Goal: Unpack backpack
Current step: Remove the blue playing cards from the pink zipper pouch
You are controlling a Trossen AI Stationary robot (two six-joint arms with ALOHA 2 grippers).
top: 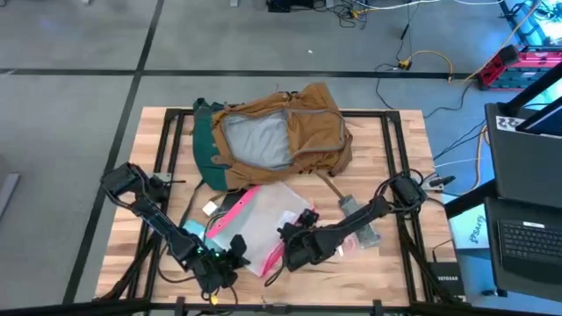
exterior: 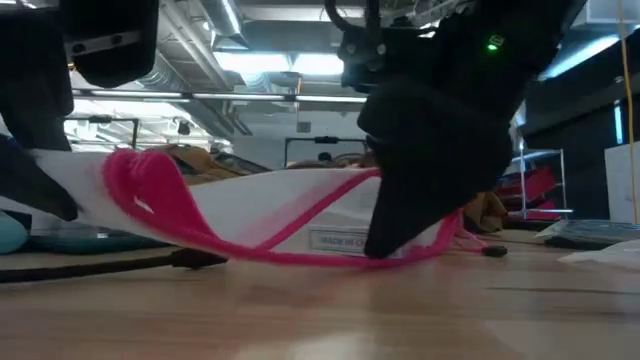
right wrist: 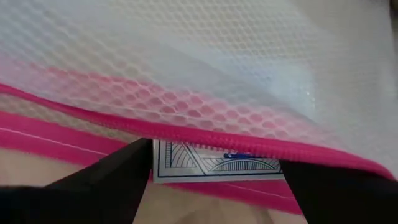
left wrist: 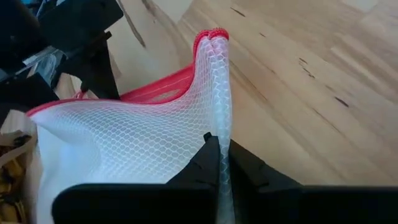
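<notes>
The tan-brown backpack (top: 281, 132) lies open at the table's far middle, its grey lining showing. Nearer lies a clear mesh pouch with pink edges (top: 255, 219). My left gripper (top: 230, 260) is shut on the pouch's near left corner. My right gripper (top: 291, 247) is open at the pouch's near right edge, fingers (right wrist: 118, 180) on either side of a stretch of the pink zip edge (right wrist: 205, 137). A printed card (right wrist: 217, 167) box shows in the pouch's opening just below that edge. My left gripper pinches the mesh wall (left wrist: 222, 158) just below the pouch's corner between its two fingers. The doubled pink edge (left wrist: 211, 36) stands up beyond the fingertips. That end (exterior: 140, 185) is raised off the wood; the rest rests on the table. My right gripper stands at the zip edge; whether it touches, I cannot tell.
A flat grey item (top: 358, 218) lies beside my right arm. Small white bits (top: 211, 209) lie left of the pouch. Black frame rails (top: 391, 167) cross the tabletop. Bare wood (top: 395, 281) shows at the near right. A laptop (top: 527, 237) stands off the table's right.
</notes>
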